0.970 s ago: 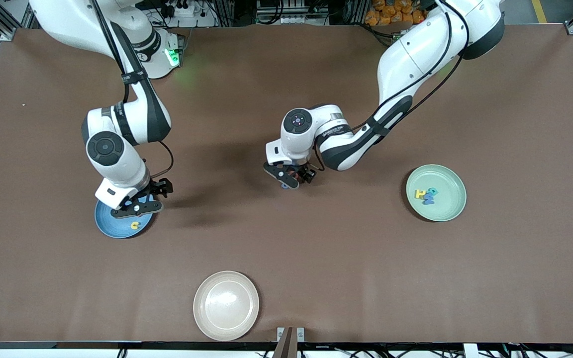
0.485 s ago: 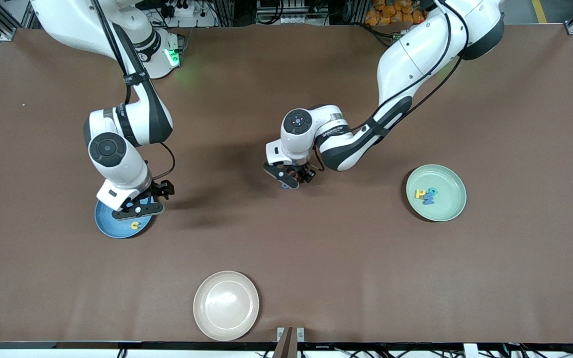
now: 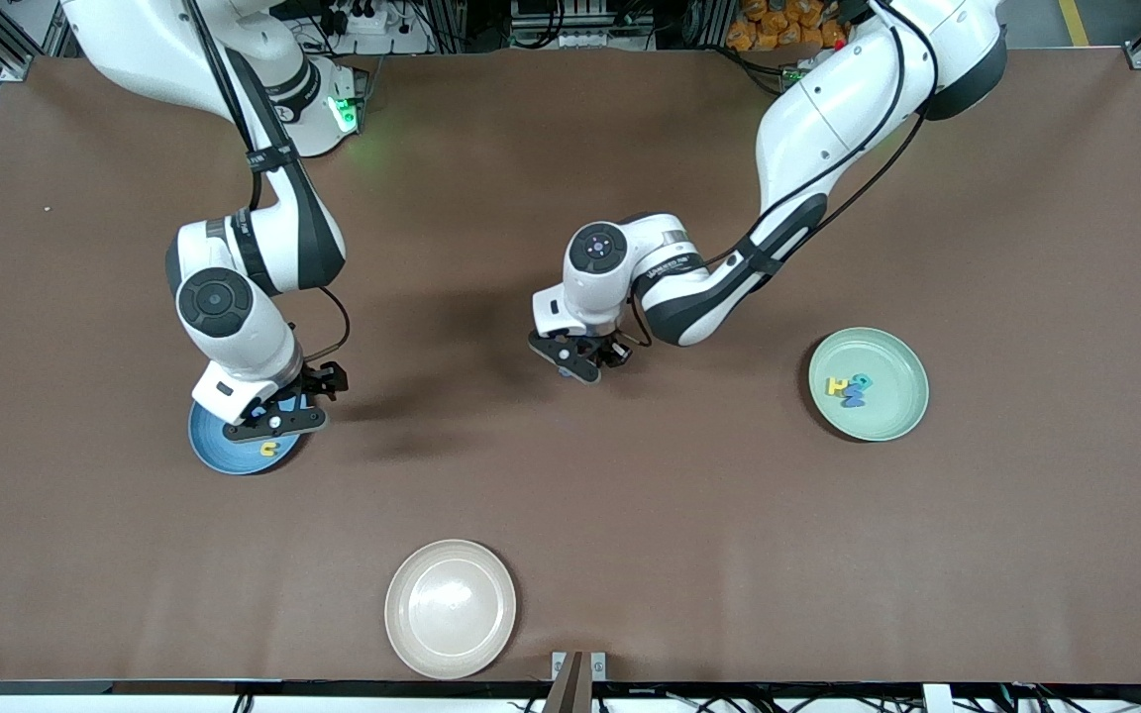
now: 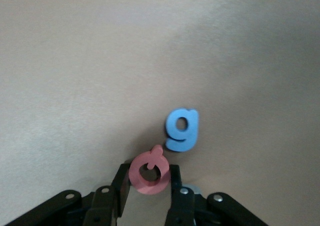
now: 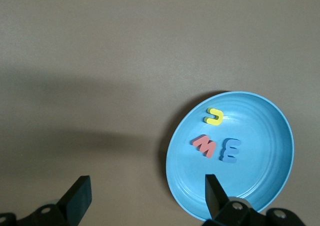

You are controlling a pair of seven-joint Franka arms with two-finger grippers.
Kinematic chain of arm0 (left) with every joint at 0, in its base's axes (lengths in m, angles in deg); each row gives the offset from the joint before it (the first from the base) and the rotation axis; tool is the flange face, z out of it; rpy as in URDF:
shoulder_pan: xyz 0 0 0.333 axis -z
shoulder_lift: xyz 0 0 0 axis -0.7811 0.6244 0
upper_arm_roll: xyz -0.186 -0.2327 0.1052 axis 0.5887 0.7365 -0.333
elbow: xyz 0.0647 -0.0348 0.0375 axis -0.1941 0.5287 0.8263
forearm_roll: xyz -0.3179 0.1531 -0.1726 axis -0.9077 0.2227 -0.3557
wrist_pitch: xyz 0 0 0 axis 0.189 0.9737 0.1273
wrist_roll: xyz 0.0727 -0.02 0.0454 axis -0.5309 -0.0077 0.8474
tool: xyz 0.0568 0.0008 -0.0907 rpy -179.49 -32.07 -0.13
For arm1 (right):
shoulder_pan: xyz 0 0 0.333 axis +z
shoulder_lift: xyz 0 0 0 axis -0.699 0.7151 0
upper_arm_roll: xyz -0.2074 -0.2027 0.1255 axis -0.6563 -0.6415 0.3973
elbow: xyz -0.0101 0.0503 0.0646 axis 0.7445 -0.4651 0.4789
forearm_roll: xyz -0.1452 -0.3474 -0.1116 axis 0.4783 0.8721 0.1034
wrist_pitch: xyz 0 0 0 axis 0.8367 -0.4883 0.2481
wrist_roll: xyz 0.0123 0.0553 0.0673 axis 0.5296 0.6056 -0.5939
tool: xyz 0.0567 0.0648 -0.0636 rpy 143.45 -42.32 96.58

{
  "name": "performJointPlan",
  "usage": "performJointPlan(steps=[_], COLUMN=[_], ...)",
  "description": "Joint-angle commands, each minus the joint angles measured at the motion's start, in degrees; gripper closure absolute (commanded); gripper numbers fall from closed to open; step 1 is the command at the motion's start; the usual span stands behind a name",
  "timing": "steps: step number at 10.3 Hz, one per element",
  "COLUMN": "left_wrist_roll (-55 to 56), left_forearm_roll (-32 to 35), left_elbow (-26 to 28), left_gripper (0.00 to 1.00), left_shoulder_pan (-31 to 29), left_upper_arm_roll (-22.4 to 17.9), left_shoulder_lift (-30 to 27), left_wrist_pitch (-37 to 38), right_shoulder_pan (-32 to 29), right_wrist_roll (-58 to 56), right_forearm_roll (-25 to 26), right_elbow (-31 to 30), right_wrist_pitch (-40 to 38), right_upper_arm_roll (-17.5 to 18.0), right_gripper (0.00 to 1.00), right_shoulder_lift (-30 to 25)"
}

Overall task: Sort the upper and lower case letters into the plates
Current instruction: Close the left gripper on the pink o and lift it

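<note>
Two letters matter here: a pink letter (image 4: pixel 149 172) pinched in the left gripper (image 4: pixel 148 186) jaws over mid-worktop (image 3: pixel 630 515), and a blue g (image 4: pixel 182 130) lying just beside it. Only the left wrist view shows them. The right gripper (image 5: pixel 145 193), jaws wide, hovers beside the sky blue plate (image 5: pixel 270 186); the mint green plate (image 3: pixel 902 416) sits toward the left arm's end.

Blue plate (image 3: pixel 209 451): round, shallow, sky blue, flat on desk toward right arm's end; holds yellow U (image 5: pixel 214 116), red M (image 5: pixel 205 145), blue E (image 5: pixel 231 150)
Green plate (image 3: pixel 892 416): round, shallow, pale mint, flat on desk toward left arm's end; holds yellow, teal and blue letters, touching
Red letter (image 4: pixel 149 172): round with stub, pinched between left fingers (image 4: pixel 176 183)
Blue g (image 4: pixel 182 130): flat on desk, just beside red letter
</note>
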Motion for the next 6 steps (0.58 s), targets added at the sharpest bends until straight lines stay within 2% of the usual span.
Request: performJointPlan(steps=[1,3,4,6], left_wrist_roll=[-0.2,-0.2,-0.3,-1.0], left_forearm_roll=[-4.6,-7.7,-8.5,-8.6], left_elbow=[0.3,0.3,0.3,0.4], left_gripper=[1.00,1.00,1.00,1.00], left_shoulder_pan=[-1.6,-4.5,-7.2,-16.4], left_upper_arm_roll=[0.1,1.4,3.3,9.2], left_shoulder_lift=[-3.2,-6.1,-7.3,-8.1], left_wrist_pitch=[4.4,9.4,11.3,16.7], right_shoulder_pan=[0.3,0.3,0.7,3.1], right_wrist_roll=[1.0,1.1,1.9,6.1], right_forearm_roll=[-0.3,-0.5,-1.3,-3.0], right_elbow=[1.4,1.4,1.4,1.4], right_wrist_pitch=[-1.0,-1.0,-1.0,-1.0], right_upper_arm_roll=[-0.1,-0.1,-0.1,-0.1], right_gripper=[0.00,0.00,0.00,0.00], right_shoulder_lift=[0.9,0.9,0.9,1.6])
